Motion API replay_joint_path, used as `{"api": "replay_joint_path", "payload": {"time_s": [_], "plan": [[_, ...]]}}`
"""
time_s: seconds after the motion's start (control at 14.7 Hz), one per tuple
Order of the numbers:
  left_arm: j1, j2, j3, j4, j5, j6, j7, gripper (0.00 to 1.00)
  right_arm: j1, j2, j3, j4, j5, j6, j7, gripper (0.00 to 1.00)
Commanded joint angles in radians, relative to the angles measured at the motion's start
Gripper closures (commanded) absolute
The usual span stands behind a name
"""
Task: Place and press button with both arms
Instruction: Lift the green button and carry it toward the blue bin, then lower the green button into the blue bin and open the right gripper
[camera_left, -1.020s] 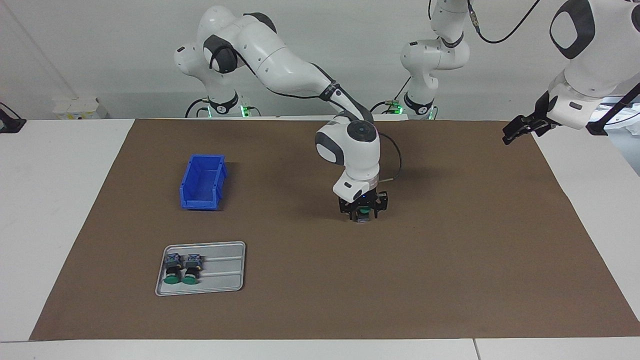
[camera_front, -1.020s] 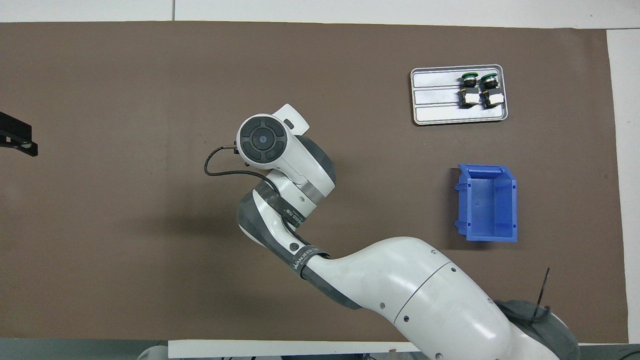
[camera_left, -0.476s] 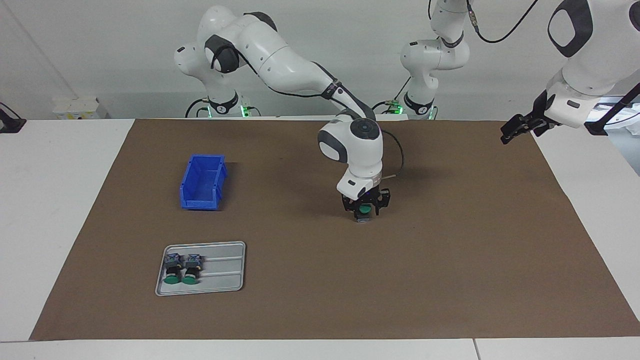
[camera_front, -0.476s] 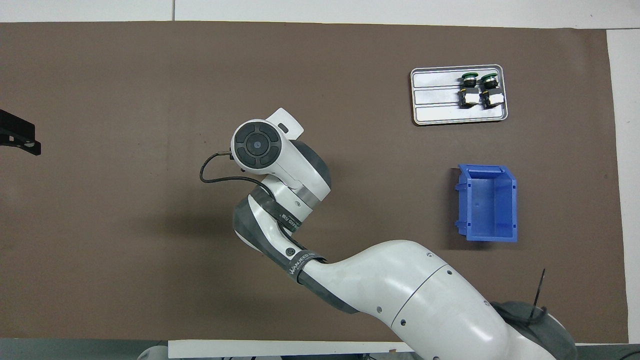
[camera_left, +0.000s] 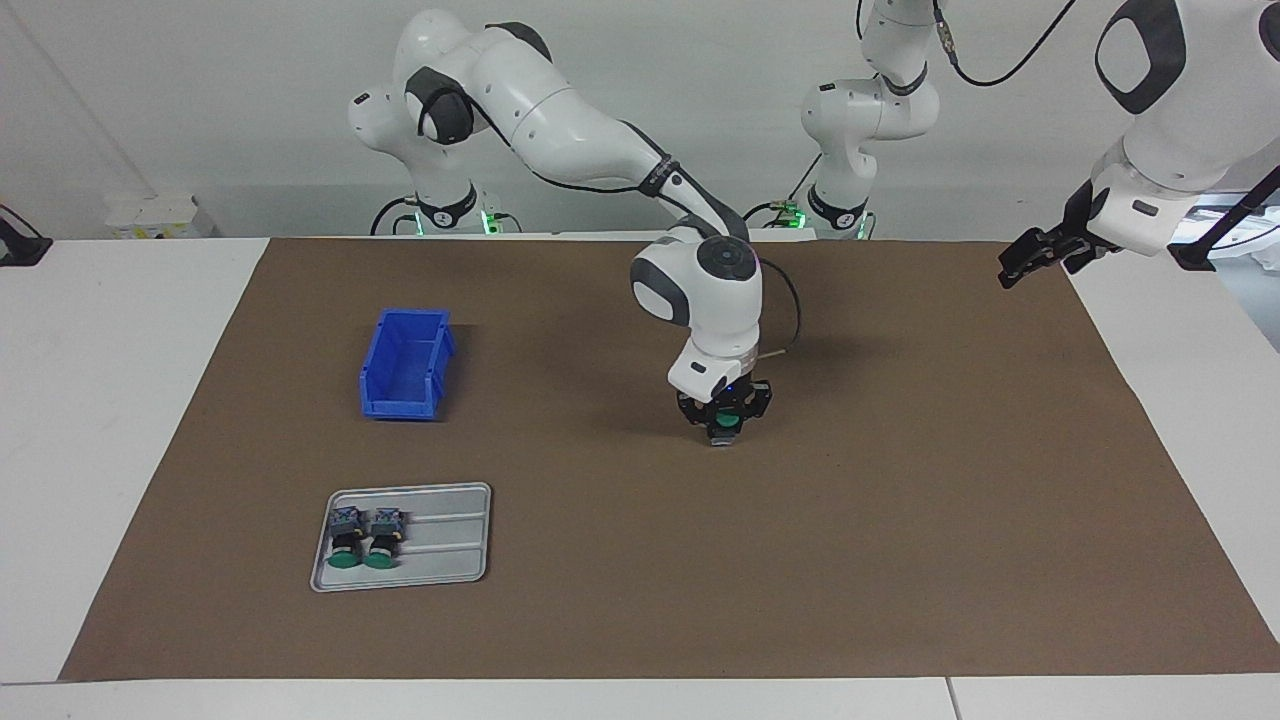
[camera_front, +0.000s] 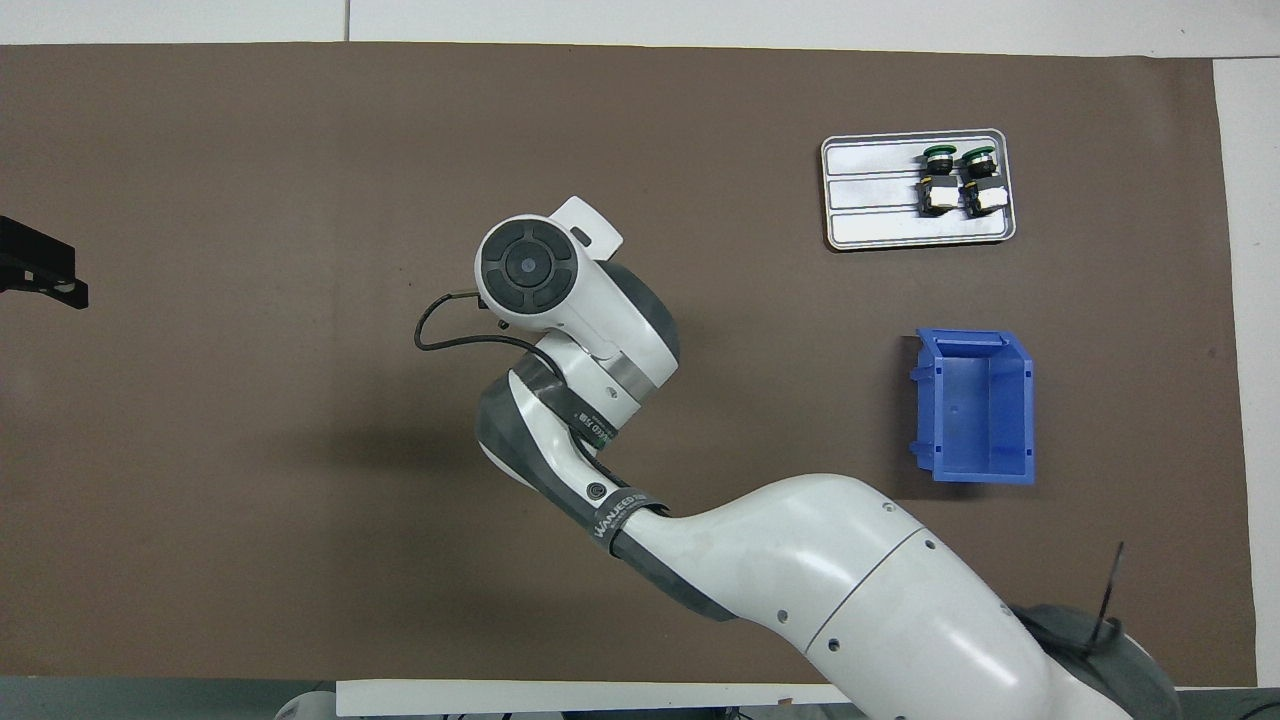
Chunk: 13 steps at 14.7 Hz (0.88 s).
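Button (camera_left: 728, 421) apparently under right tool (camera_left: 722, 428).

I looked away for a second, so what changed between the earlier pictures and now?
The right end effector, low over the mat at the table's middle, has drawn its fingers in around the green-capped button standing there. The left end effector has drifted slightly, waiting raised at its end. The two spare buttons on the tray and the blue bin stayed put.

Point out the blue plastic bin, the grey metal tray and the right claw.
Blue plastic bin (camera_left: 403, 366): facing view, inner floor.
Grey metal tray (camera_left: 447, 538): facing view, bare ribbed floor.
Right claw (camera_left: 723, 432): facing view, between fingertips.
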Motion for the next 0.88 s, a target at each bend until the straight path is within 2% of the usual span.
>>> {"api": "replay_joint_path", "payload": {"time_s": [0.0,0.2,0.34,0.48,0.61,0.75,0.82], "plan": [[0.005,-0.01,0.001,-0.008,-0.022,0.024,0.009,0.0,-0.121,-0.244,0.016,-0.237,0.002,-0.046,-0.153,1.0],[0.002,-0.01,0.001,-0.008,-0.022,0.022,0.009,0.0,-0.29,-0.532,0.016,-0.556,0.116,-0.049,-0.458,1.0],[0.006,-0.01,0.001,-0.01,-0.022,0.019,0.007,0.0,-0.426,-0.675,0.016,-0.692,0.192,-0.104,-0.749,0.99],[0.014,-0.012,0.001,-0.01,-0.022,0.019,0.009,0.0,-0.534,-0.746,0.015,-0.749,0.213,-0.168,-0.93,0.99],[0.012,-0.01,0.003,-0.01,-0.02,0.019,0.009,0.0,-0.635,-0.777,0.013,-0.789,0.213,-0.193,-1.117,0.99],[0.014,-0.01,0.003,-0.01,-0.02,0.019,0.007,0.0,-0.732,-0.795,0.013,-0.841,0.213,-0.166,-1.309,0.99],[0.014,-0.012,0.004,-0.01,-0.02,0.019,0.007,0.0,-0.749,-0.802,0.013,-0.859,0.213,-0.146,-1.374,0.99]]}}
